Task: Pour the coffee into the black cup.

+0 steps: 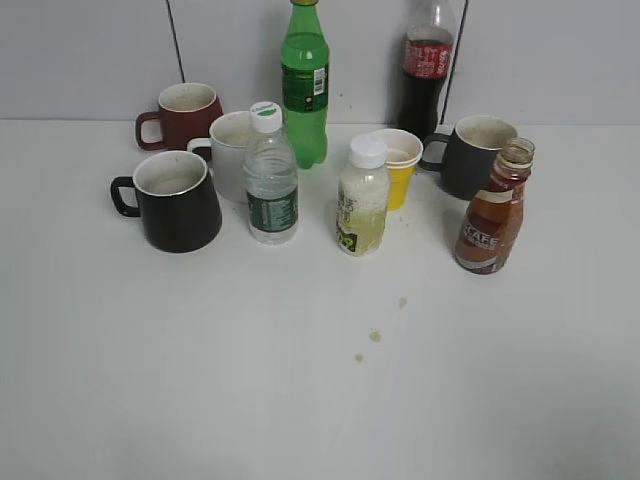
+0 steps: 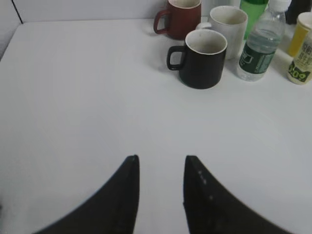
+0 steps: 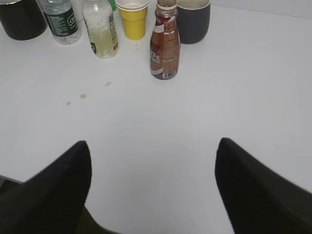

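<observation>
The coffee bottle point(image 1: 493, 222) stands uncapped on the right of the white table, small and curvy with a "CAFE" label; it also shows in the right wrist view point(image 3: 164, 46). The glossy black cup point(image 1: 177, 201) stands at the left, handle to the left, cream interior; it also shows in the left wrist view point(image 2: 201, 57). My left gripper point(image 2: 161, 161) is open and empty over bare table, well short of the black cup. My right gripper point(image 3: 153, 146) is wide open and empty, well short of the coffee bottle. Neither gripper shows in the exterior view.
Behind the black cup stand a dark-red mug point(image 1: 183, 113) and a white mug point(image 1: 230, 152). A water bottle point(image 1: 270, 180), a pale juice bottle point(image 1: 362, 203), a yellow cup point(image 1: 398, 168), a green bottle point(image 1: 304, 85), a cola bottle point(image 1: 425, 65) and a dark-grey mug point(image 1: 472, 155) fill the middle and back. Small brown drips point(image 1: 375, 336) mark the table.
</observation>
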Robot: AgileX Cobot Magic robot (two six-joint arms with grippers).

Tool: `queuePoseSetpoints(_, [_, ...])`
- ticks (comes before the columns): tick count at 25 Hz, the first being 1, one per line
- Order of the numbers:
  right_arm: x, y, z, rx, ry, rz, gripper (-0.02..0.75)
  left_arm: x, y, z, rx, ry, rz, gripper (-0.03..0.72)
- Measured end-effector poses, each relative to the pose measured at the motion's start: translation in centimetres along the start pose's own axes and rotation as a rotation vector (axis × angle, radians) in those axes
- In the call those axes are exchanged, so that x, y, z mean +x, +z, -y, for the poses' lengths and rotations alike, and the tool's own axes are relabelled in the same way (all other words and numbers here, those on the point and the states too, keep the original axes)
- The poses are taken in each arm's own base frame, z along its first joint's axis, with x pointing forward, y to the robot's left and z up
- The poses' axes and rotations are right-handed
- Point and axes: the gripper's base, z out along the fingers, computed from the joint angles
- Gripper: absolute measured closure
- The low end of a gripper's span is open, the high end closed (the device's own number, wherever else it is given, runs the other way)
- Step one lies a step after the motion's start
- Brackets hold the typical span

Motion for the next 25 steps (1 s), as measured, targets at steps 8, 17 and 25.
queuePoseSetpoints(8, [-0.01,0.00,0.00,0.000,0.000,0.001,0.146,0.29,-0.53,0.02,0.000,0.001,0.037,0.447])
queuePoseSetpoints(17, [-0.08,0.15,-0.14,0.194,0.093,0.003,0.146,0.29,-0.53,0.02,0.000,0.001,0.037,0.447])
queuePoseSetpoints(25, [-0.09,0.16,-0.19,0.196,0.099,0.004,0.146,0.29,-0.53,0.02,0.000,0.001,0.037,0.447])
